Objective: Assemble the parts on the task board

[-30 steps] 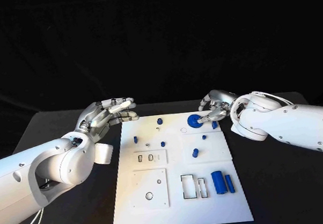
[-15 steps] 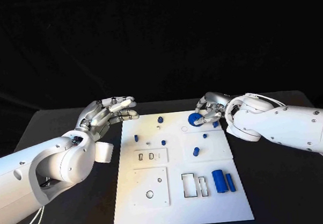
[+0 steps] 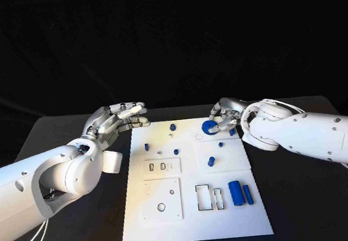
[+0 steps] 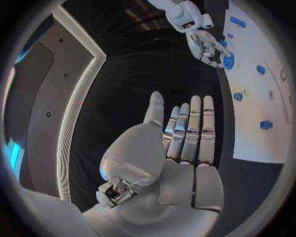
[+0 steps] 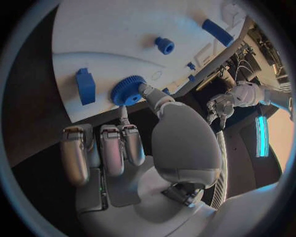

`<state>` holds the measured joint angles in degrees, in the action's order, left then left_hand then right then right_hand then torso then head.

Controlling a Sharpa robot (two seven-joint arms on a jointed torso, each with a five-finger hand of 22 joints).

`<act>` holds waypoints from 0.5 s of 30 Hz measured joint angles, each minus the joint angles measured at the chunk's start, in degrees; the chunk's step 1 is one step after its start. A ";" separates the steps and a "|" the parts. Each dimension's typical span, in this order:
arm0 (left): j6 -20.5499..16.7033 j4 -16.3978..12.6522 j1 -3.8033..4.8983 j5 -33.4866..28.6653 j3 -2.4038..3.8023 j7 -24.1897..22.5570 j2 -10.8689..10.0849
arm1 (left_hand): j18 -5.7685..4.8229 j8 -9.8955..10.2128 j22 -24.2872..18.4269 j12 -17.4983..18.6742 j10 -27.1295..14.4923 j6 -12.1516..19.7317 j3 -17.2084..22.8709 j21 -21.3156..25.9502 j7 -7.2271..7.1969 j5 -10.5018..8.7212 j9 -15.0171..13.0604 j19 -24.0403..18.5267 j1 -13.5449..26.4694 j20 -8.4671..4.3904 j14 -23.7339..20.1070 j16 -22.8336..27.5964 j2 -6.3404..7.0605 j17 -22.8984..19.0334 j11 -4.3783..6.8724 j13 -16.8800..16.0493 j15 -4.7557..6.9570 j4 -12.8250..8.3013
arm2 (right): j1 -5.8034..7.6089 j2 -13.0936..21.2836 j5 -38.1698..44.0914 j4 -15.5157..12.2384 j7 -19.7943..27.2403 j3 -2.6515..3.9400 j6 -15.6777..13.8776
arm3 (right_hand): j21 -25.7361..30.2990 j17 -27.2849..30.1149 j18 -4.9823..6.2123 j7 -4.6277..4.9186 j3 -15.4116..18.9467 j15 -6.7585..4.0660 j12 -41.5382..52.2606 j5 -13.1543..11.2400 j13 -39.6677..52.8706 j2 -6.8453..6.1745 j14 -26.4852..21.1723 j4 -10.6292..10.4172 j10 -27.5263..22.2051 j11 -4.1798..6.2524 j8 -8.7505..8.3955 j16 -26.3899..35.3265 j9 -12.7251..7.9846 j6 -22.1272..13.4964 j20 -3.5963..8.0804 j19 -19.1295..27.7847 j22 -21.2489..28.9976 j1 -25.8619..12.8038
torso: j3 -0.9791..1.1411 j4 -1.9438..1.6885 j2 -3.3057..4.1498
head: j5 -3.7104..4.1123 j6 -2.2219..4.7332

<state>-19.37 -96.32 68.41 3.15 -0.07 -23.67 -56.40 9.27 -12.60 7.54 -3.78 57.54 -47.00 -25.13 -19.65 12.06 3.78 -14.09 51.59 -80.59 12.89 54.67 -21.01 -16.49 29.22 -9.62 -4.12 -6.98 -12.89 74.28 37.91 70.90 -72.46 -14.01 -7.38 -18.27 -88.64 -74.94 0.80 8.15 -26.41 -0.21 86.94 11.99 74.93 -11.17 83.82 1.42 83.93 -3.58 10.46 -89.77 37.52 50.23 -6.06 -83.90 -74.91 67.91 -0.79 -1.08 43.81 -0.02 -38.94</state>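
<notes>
- Pinching the blue gear (image 3: 210,127) between thumb and a finger, the right hand (image 3: 226,116) sits at the far right part of the task board (image 3: 197,222); right wrist view shows the toothed gear (image 5: 128,91) clamped at the fingertips (image 5: 147,90), other fingers curled below it
- Gear lies at the board's far edge, near its right corner; whether it rests on the board surface or is lifted just off it, cannot tell
- Left hand (image 3: 117,122) hovers off the board's far left corner, over the black table (image 3: 316,198), holding nothing; left wrist view shows its fingers (image 4: 194,128) straight and close side by side, thumb set a little apart
- Small blue pegs scattered on the board's far half: one (image 3: 173,127) near the far edge, one (image 3: 146,147) toward the left, one (image 3: 177,151) mid-board, one (image 3: 221,145) on the right
- Oblong blue part (image 3: 211,162) lies right of centre
- Two blue cylinders, the thicker (image 3: 235,194) and the thinner (image 3: 248,194), lie side by side near the right edge, just beside rectangular cut-outs (image 3: 208,199)
</notes>
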 measured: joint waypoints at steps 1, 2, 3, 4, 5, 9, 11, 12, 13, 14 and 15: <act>0.00 0.02 0.00 0.00 0.00 0.01 0.00 | 0.00 0.00 0.00 0.00 0.00 0.00 0.00 0.00 0.00 0.00 0.00 0.00 0.00 0.00 0.00 0.00 0.00 0.00 0.00 0.00 0.00 0.00 | -0.01 0.00 0.08 -0.02 0.03 0.00 -0.03 | -0.07 0.00 0.00 0.20 -0.88 0.00 0.14 0.36 0.00 0.00 0.00 0.22 0.00 0.00 0.05 0.00 -0.04 0.20 0.00 0.00 0.00 0.00 | 0.00 0.00 0.00 | 0.02 -0.02; 0.00 0.04 0.00 0.00 0.00 0.03 0.00 | 0.00 0.00 0.00 0.00 0.00 0.00 0.00 0.00 0.00 0.00 0.00 0.00 0.00 0.00 0.00 0.00 0.00 0.00 0.00 0.00 0.00 0.00 | -0.02 0.02 0.21 -0.08 0.07 0.01 -0.10 | -0.21 0.00 0.00 0.30 -1.63 0.00 0.14 0.67 0.00 0.00 0.00 0.41 0.00 0.00 0.05 0.00 -0.05 0.30 0.00 0.00 0.00 0.00 | 0.01 0.00 0.00 | 0.03 -0.05; 0.00 0.06 0.00 0.00 0.00 0.04 0.00 | 0.00 0.00 0.00 0.00 0.00 0.00 0.00 0.00 0.00 0.00 0.00 0.00 0.00 0.00 0.00 0.00 0.00 0.00 0.00 0.00 0.00 0.00 | -0.03 0.05 0.34 -0.13 0.10 0.01 -0.18 | -0.21 0.00 0.00 0.30 -2.27 0.00 0.23 0.91 0.00 -0.29 0.00 0.56 0.06 0.06 0.05 0.00 -0.07 0.30 0.00 0.00 0.00 0.29 | 0.01 0.00 -0.01 | 0.04 -0.10; 0.00 0.08 0.00 0.00 0.00 0.06 0.00 | 0.00 0.00 0.00 0.00 0.00 0.00 0.00 0.00 0.00 0.00 0.00 0.00 0.00 0.00 0.00 0.00 0.00 0.00 0.00 0.00 0.00 0.00 | -0.05 0.07 0.49 -0.18 0.12 0.01 -0.26 | -0.21 0.00 0.00 0.30 -3.11 -0.13 0.56 1.15 0.00 -0.29 0.13 0.80 0.10 0.34 0.05 0.00 -0.15 0.30 0.00 0.00 0.00 0.30 | 0.02 0.00 -0.02 | 0.04 -0.16; 0.00 0.10 0.00 0.00 0.00 0.08 0.00 | 0.00 0.00 0.00 0.00 0.00 0.00 0.00 0.00 0.00 0.00 0.00 0.00 0.00 0.00 0.00 0.00 0.00 0.00 0.00 0.00 0.00 0.00 | -0.08 0.11 0.67 -0.23 0.15 0.01 -0.37 | -0.46 0.00 0.00 0.30 -3.63 -0.25 0.57 1.33 0.00 -0.29 0.25 0.93 0.04 0.59 0.04 0.00 -0.24 0.31 0.02 -0.02 0.00 0.31 | 0.02 0.00 -0.03 | 0.04 -0.20; 0.03 0.17 0.00 -0.01 0.00 0.17 -0.02 | 0.00 0.00 0.00 0.00 0.00 0.00 0.00 0.00 0.00 0.00 -0.07 0.00 0.00 0.00 0.00 0.00 0.00 -0.01 0.00 -0.05 0.00 0.00 | -0.26 0.28 2.03 -0.63 0.32 -0.06 -1.32 | -0.88 0.01 0.01 0.03 -5.60 -0.54 1.31 1.78 -0.01 0.37 0.11 1.20 0.11 0.96 0.95 0.00 -3.41 1.85 0.45 -0.01 -0.01 1.31 | 0.02 0.02 -0.08 | 0.01 -0.23; 0.04 0.18 0.00 -0.01 0.00 0.21 -0.02 | 0.00 0.00 0.00 0.00 0.00 0.00 0.00 0.00 0.00 0.00 -0.07 0.00 0.00 0.00 0.00 0.00 0.00 0.00 0.00 -0.05 0.00 0.00 | -0.35 0.31 2.78 -0.76 0.38 -0.07 -1.84 | -0.88 0.01 0.01 0.00 -5.65 -0.54 1.50 1.79 -0.01 0.54 0.11 1.25 0.06 1.00 1.10 0.00 -2.59 2.87 0.45 -0.01 -0.04 1.55 | 0.02 0.01 -0.08 | -0.05 -0.20; 0.05 0.18 0.00 -0.01 0.00 0.22 -0.02 | 0.00 0.00 0.00 0.00 0.00 0.00 0.00 0.00 0.00 0.00 -0.06 0.00 0.00 0.00 0.00 0.00 0.00 0.03 0.00 -0.05 0.00 0.00 | -0.40 0.33 3.16 -0.83 0.41 -0.10 -2.10 | -0.88 0.01 0.00 0.01 -5.65 -0.55 1.53 1.79 -0.01 0.53 0.12 1.25 0.06 1.00 1.10 0.00 -2.59 2.87 0.45 -0.01 -0.04 1.55 | 0.02 0.01 -0.08 | -0.05 -0.18; 0.06 0.18 0.00 -0.01 0.00 0.25 -0.02 | 0.00 0.00 0.00 0.00 0.00 0.00 0.00 0.00 0.00 0.00 -0.06 0.00 0.00 0.00 0.00 0.00 0.00 0.06 0.00 -0.05 0.00 0.00 | -0.45 0.35 3.65 -0.92 0.45 -0.13 -2.44 | -0.88 0.01 0.01 0.01 -5.65 -0.66 1.54 1.79 -0.01 0.53 0.23 1.25 0.06 0.99 1.10 0.00 -2.59 2.87 0.45 -0.01 -0.04 1.55 | 0.02 0.00 -0.08 | -0.05 -0.13; 0.07 0.18 0.00 -0.01 0.00 0.27 -0.02 | 0.00 0.00 0.00 0.00 0.00 0.00 0.00 0.00 0.00 0.00 -0.06 0.00 0.00 0.00 0.00 0.00 0.00 0.06 0.00 -0.05 0.00 0.00 | -0.49 0.35 3.99 -0.99 0.48 -0.15 -2.69 | -1.06 0.01 0.00 0.12 -5.65 -0.74 1.53 1.79 -0.01 0.54 0.31 1.25 0.06 0.99 1.10 0.00 -2.59 2.99 0.45 -0.01 -0.04 1.54 | 0.02 0.00 -0.08 | -0.01 -0.11; 0.08 0.18 0.00 -0.01 0.00 0.29 -0.02 | 0.00 0.00 0.00 0.00 0.00 0.00 0.00 0.00 0.00 0.00 -0.06 0.00 0.00 0.00 0.00 0.00 0.00 0.06 0.00 -0.05 0.00 0.00 | -0.52 0.36 4.31 -1.05 0.51 -0.16 -2.93 | -1.11 0.01 0.00 0.20 -5.65 -0.74 1.53 1.79 -0.01 0.60 0.31 1.25 0.06 0.99 1.10 0.00 -2.59 3.07 0.50 -0.07 -0.04 1.46 | 0.02 0.00 -0.08 | 0.01 -0.08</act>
<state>-19.30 -96.14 68.41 3.14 -0.07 -23.38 -56.42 9.27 -12.60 7.54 -3.78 57.54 -47.00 -25.12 -19.65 12.06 3.78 -14.16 51.59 -80.59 12.90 54.67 -21.00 -16.49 29.28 -9.63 -4.17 -6.98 -12.88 73.75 38.27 75.22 -73.51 -13.50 -7.55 -21.20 -89.75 -74.93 0.80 8.35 -32.06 -0.95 88.48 13.78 74.93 -10.57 84.13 2.67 83.99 -2.58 11.56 -89.77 34.93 53.30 -5.56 -83.97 -74.95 69.37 -0.77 -1.08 43.73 -0.01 -39.02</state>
